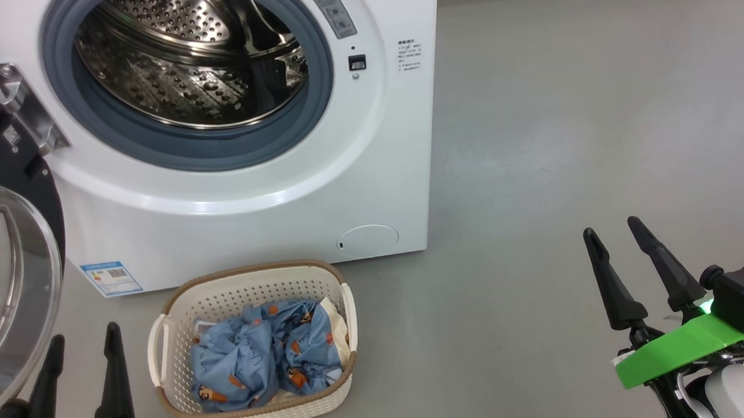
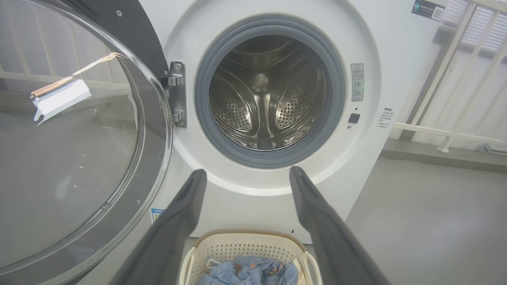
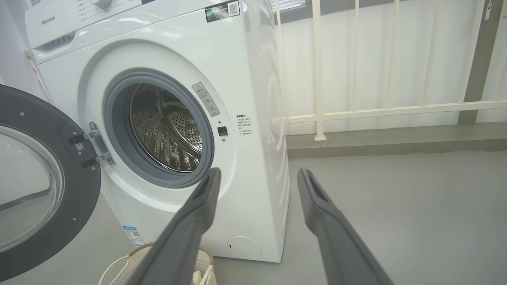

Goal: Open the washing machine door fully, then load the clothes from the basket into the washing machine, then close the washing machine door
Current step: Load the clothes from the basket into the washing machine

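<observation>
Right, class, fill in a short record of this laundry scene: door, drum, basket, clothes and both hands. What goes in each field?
door: the washing machine door stands wide open on its hinge
drum: the drum is bare steel, no clothes inside
basket: the basket sits on the floor in front of the washing machine
clothes: the clothes all lie in the basket
left hand: the left hand is open, empty, beside the basket
right hand: the right hand is open, empty, above bare floor
stage: door open, loading not begun
</observation>
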